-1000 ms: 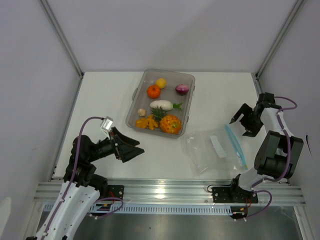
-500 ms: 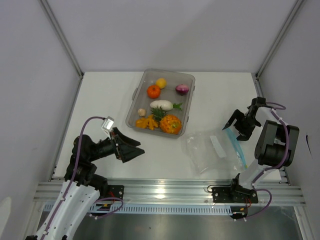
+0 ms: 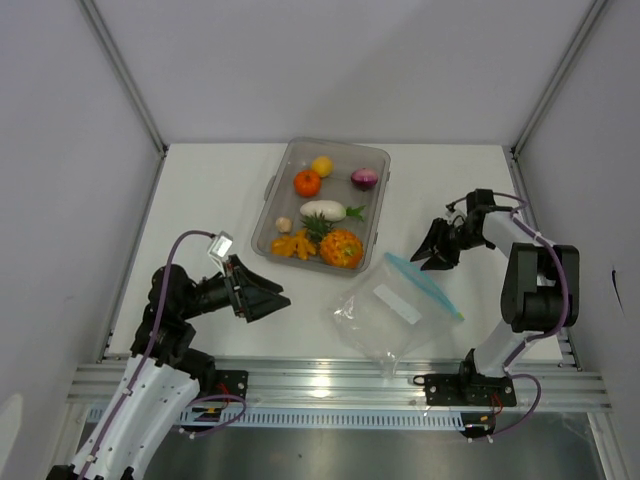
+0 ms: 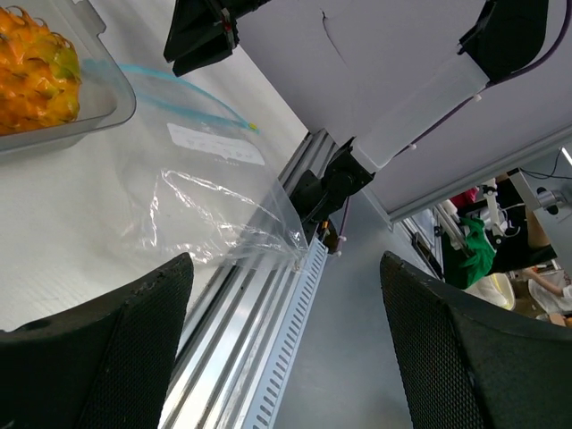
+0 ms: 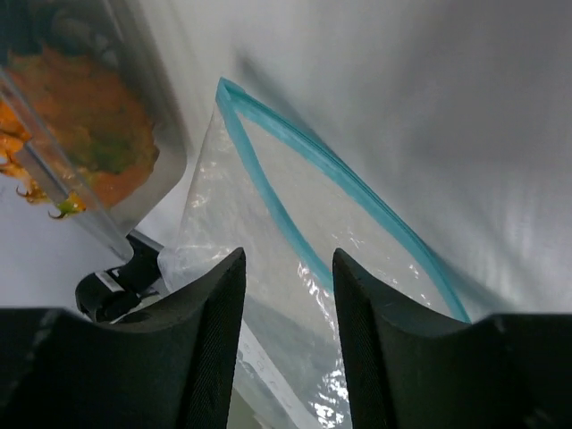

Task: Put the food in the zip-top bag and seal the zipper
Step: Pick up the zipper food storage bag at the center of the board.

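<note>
Right gripper (image 3: 428, 259) parted, empty, just beside zipper (image 3: 425, 286) of zip-top bag (image 3: 383, 312)

White table (image 3: 210, 210) — tray (image 3: 337, 144), zip-top bag (image 3: 385, 315)

A clear grey tray (image 3: 381, 205) sits on the white table (image 3: 210, 210). A metal rail (image 3: 320, 378) runs along the near edge.

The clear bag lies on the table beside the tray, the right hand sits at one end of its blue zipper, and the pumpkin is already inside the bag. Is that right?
Not quite. The pumpkin lies in the tray; the zip-top bag holds no food, as the top external view shows. The rest stands: the right hand is by the zipper end.
</note>
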{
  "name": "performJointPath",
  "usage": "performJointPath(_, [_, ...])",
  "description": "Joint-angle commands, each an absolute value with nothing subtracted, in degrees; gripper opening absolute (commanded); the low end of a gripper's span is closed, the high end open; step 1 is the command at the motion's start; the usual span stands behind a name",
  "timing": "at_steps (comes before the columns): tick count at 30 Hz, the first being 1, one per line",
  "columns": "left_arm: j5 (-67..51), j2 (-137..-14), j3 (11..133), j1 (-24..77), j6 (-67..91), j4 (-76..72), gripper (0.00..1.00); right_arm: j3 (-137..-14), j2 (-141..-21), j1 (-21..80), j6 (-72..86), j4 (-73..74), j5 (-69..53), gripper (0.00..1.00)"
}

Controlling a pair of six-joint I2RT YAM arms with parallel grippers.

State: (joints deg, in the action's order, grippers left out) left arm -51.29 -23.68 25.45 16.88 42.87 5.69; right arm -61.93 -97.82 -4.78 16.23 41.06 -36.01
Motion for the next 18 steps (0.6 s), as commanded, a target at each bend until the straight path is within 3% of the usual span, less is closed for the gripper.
performJointPath(1, [-52.91, -25.05, 28.12, 16.52, 40.87, 6.07, 0.86, -61.70, -94.84, -1.94, 15.30, 41.48, -40.78, 0.46])
performJointPath(6, [-53.09, -25.49, 28.04, 16.52, 41.04, 6.06, 0.83, -58.80, -91.85, -0.18, 15.73, 41.66, -42.27, 0.34])
performJointPath(8, [-53.09, -25.75, 27.95, 16.52, 41.04, 6.15, 0.83, -57.49, -90.53, 2.10, 15.30, 41.66, -42.37, 0.35])
performJointPath(10, [-53.26, -26.28, 28.21, 16.52, 40.96, 6.24, 0.82, -57.57, -90.18, 2.98, 14.68, 42.71, -40.00, 0.43])
performJointPath(11, [-53.35, -26.54, 28.30, 16.52, 40.96, 6.24, 0.82, -57.83, -90.09, 2.99, 14.94, 42.89, -38.42, 0.54])
performJointPath(14, [-53.26, -27.33, 28.74, 16.61, 40.52, 7.90, 0.72, -60.11, -90.96, 2.81, 15.47, 43.59, -32.70, 0.69])
performJointPath(17, [-52.39, -29.26, 28.48, 18.10, 39.90, 10.19, 0.52, -63.80, -94.20, 2.90, 15.38, 44.82, -29.54, 0.80])
performJointPath(18, [-52.03, -29.88, 28.65, 20.11, 39.64, 10.98, 0.42, -64.77, -95.09, 2.81, 15.29, 45.26, -28.49, 0.81])
